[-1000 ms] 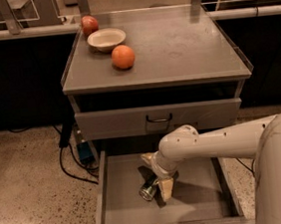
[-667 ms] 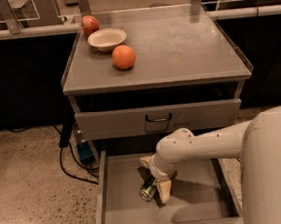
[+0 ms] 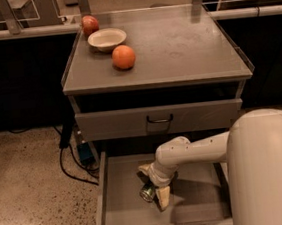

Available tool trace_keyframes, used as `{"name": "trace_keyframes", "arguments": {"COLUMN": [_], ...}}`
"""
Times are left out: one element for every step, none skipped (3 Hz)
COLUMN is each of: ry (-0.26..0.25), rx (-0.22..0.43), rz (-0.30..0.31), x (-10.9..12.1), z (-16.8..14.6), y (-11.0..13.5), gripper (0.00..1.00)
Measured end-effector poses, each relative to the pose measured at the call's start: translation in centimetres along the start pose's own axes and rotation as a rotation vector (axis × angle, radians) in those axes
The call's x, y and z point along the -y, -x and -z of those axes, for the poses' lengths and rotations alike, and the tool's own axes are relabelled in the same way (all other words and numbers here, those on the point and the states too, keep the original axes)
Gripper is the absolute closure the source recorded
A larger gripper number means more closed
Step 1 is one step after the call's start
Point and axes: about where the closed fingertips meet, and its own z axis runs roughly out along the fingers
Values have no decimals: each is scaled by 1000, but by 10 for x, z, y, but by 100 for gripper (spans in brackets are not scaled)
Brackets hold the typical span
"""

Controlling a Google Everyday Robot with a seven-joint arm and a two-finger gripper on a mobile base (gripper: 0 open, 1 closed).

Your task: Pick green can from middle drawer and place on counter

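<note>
The middle drawer [image 3: 122, 207] is pulled open at the bottom of the cabinet. The green can [image 3: 148, 193] lies on its side on the drawer floor, silver end facing front-left. My gripper [image 3: 153, 183] reaches down into the drawer, open, with one pale fingertip [image 3: 163, 198] in front of the can and the other behind it. The can still rests on the floor. The counter [image 3: 184, 44] is the grey cabinet top above.
On the counter's left stand an orange [image 3: 123, 57], a pale bowl [image 3: 106, 38] and a red apple [image 3: 90, 25]. A shut drawer front with a black handle [image 3: 159, 118] sits above the open drawer. Cables [image 3: 68, 162] lie on the floor at left. My white arm housing [image 3: 273, 171] fills the lower right.
The gripper stays around the can at nearly the same spot in the drawer. My arm housing fills more of the lower right. The can has not moved.
</note>
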Motion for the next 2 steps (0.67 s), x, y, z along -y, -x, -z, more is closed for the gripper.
{"name": "trace_keyframes", "arguments": {"ry": [16,16], "rx": [14,14], "rz": [0,0], "x": [-2,-2], "z": [-12,-12], "y": [0,0], "gripper": [0,20]}}
